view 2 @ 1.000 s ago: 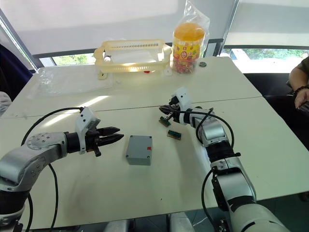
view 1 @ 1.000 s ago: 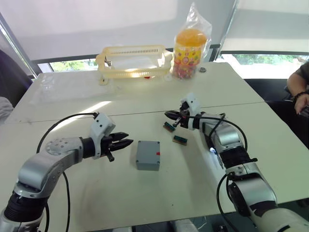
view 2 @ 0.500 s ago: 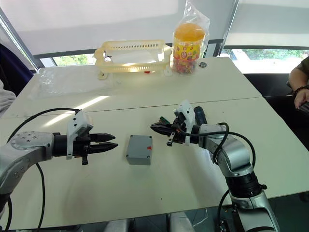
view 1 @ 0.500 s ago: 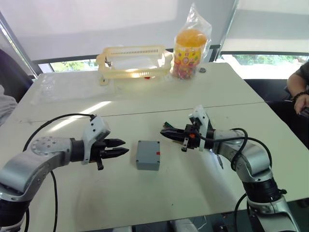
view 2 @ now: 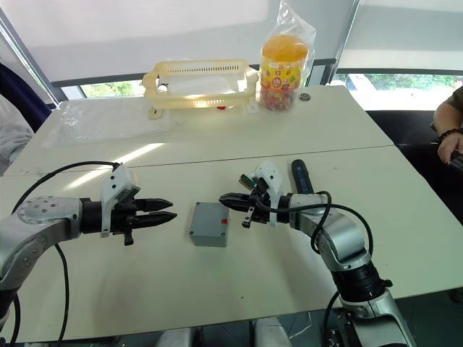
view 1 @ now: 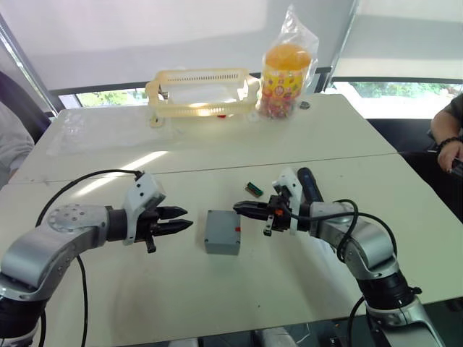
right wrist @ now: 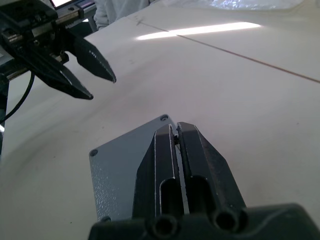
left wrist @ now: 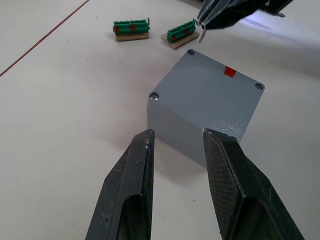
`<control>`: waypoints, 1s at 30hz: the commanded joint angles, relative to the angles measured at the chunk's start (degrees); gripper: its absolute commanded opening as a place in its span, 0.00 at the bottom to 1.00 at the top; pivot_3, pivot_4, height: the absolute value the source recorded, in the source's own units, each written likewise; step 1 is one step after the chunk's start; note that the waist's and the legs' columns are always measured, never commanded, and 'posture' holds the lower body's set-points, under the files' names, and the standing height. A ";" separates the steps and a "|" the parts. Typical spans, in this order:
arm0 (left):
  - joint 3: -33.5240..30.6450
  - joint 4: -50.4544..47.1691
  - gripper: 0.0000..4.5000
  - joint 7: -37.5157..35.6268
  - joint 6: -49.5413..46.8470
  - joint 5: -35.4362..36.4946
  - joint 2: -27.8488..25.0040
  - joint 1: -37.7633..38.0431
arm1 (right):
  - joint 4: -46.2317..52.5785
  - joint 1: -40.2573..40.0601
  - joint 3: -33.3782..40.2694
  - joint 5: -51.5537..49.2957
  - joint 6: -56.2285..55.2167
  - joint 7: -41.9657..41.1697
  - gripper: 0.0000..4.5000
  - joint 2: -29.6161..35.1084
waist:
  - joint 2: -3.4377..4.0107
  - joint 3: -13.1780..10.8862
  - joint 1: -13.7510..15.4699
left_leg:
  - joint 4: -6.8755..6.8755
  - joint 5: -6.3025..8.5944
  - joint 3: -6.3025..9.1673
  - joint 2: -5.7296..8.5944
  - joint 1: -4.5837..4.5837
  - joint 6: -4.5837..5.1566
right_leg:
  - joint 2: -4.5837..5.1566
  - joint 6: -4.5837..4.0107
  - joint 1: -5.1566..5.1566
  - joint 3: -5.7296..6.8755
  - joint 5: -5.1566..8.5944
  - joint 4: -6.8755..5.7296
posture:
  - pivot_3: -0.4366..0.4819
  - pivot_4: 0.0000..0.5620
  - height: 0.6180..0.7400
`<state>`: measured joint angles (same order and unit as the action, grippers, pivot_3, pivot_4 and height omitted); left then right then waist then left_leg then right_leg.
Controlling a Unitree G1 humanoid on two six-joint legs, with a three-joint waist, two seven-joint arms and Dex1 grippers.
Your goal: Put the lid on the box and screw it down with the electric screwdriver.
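1. Box (view 1: 222, 231) at the table's (view 1: 145, 289) centre, lid (left wrist: 210, 92) already seated on top, screw heads visible at three corners; red mark on the side facing the right arm.
2. Right gripper (view 1: 241, 209): fingers pressed together, apparently on a small pin-like part, though the part is too small to name. Compared with a second ago, this arm has swung from the small green blocks (view 1: 252, 189) to a position just above the box's far right corner, tips nearly touching the lid.
3. Left gripper (view 1: 184, 220): fingers parted, holding nothing, level with the box and near its left side; it has drawn back slightly over the same interval.
4. Screwdriver (view 2: 300, 177): lying on the table beyond the right forearm, untouched.
5. Reading: the lid stage appears finished; the right arm's arrival suggests a fastener is being brought to a corner hole, with driving not yet begun.
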<state>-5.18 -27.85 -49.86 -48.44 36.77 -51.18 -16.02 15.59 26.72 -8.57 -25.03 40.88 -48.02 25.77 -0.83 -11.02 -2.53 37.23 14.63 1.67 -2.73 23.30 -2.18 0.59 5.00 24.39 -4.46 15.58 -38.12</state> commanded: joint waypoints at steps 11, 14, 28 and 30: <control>-0.02 -0.78 0.34 0.65 1.05 -0.35 0.48 -0.17 | -2.27 -0.06 -0.23 0.98 -3.79 0.38 0.01 -0.11 | 0.00 0.00 0.00 | 0.01 0.00 0.00 0.00 0.00 0.00 | 0.00 0.00 0.00 0.00 0.00 0.00 | 0.48 0.27 1.00; 0.02 -0.75 0.34 0.73 1.11 -0.51 0.63 -0.17 | -3.05 0.11 -0.19 1.28 -4.42 0.38 0.01 -0.25 | 0.00 0.00 0.00 | 0.00 0.00 0.00 0.00 0.00 0.00 | 0.00 0.00 0.00 0.00 0.00 0.00 | 0.48 0.27 1.00; 0.14 -0.52 0.34 0.79 1.01 -1.09 0.94 -0.24 | -4.72 0.73 -1.43 2.19 -5.20 0.22 0.01 -0.67 | 0.00 0.00 0.00 | 0.01 0.00 0.00 0.00 0.00 0.00 | 0.00 0.00 0.00 0.00 0.00 0.00 | 0.48 0.27 1.00; 0.20 -0.45 0.34 0.74 1.01 -1.18 1.00 -0.31 | -4.76 1.02 -1.71 2.36 -5.11 0.05 0.01 -0.60 | 0.00 0.00 0.00 | 0.00 0.00 0.00 0.00 0.00 0.00 | 0.00 0.00 0.00 0.00 0.00 0.00 | 0.48 0.27 1.00</control>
<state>-5.04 -27.79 -49.30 -48.18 35.63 -50.24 -16.01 9.90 26.51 -10.38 -22.61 36.58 -47.58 25.49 -0.83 -11.02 -2.53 37.23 14.63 1.67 -2.72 23.30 -2.18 0.58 5.00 24.39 -4.46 15.58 -38.12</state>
